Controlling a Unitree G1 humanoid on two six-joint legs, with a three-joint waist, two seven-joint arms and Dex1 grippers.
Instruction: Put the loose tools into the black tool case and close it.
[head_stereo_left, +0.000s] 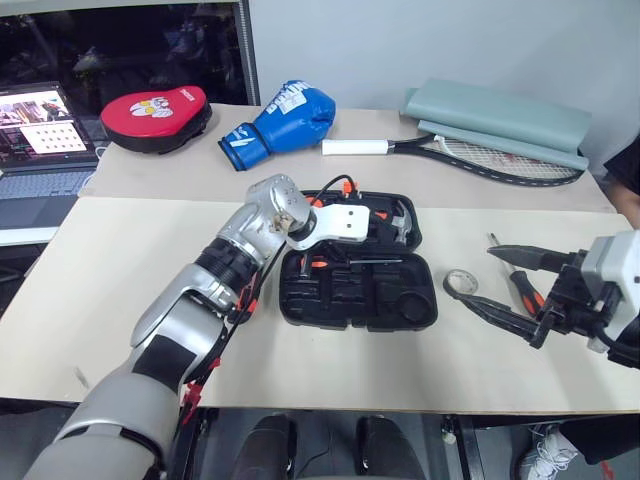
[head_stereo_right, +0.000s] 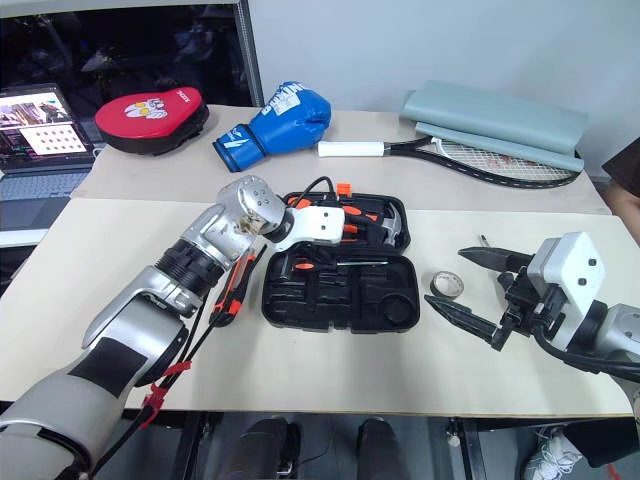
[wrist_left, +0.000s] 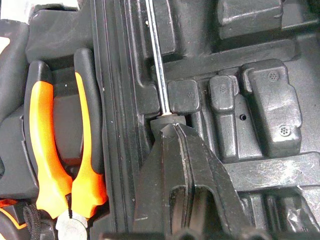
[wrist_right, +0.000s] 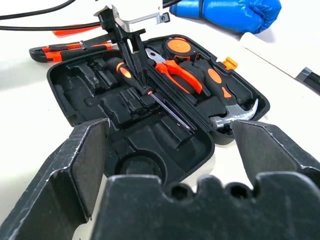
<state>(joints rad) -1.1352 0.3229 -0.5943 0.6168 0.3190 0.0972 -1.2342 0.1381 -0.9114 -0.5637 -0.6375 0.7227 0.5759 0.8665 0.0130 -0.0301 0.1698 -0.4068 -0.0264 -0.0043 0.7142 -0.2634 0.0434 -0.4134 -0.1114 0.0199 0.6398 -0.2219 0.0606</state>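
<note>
Left pincer (wrist_right: 131, 50): shut, pressing down on the long orange-and-black-handled screwdriver (wrist_right: 150, 92), low over the open case, steel shaft along a moulded slot beside the hinge ridge.
Right pincer (head_stereo_right: 487, 292): black fingers spread wide, empty, held off the case's right side above the surface (head_stereo_right: 330, 370).
Black moulded-plastic tool case (head_stereo_left: 330, 305): lay open in the middle of the pale surface, lid flat, not closed.
Already seated: orange-handled pliers (wrist_left: 62, 165), steel-headed hammer (wrist_right: 235, 114), a round orange-and-black part at the far corner of the lid half.
Still loose, left of case: orange-and-black utility knife (wrist_right: 70, 50), flat on the surface just beside the case's edge.
Still loose, right of case: small tape roll (head_stereo_right: 446, 285), near the case; second orange-and-black-handled screwdriver (head_stereo_left: 527, 292), close under the right pincer's fingers.
Small tester screwdriver: could not be made out.
Progress, as judged: early; one tool going in, several left, round recess vacant, lid last.
</note>
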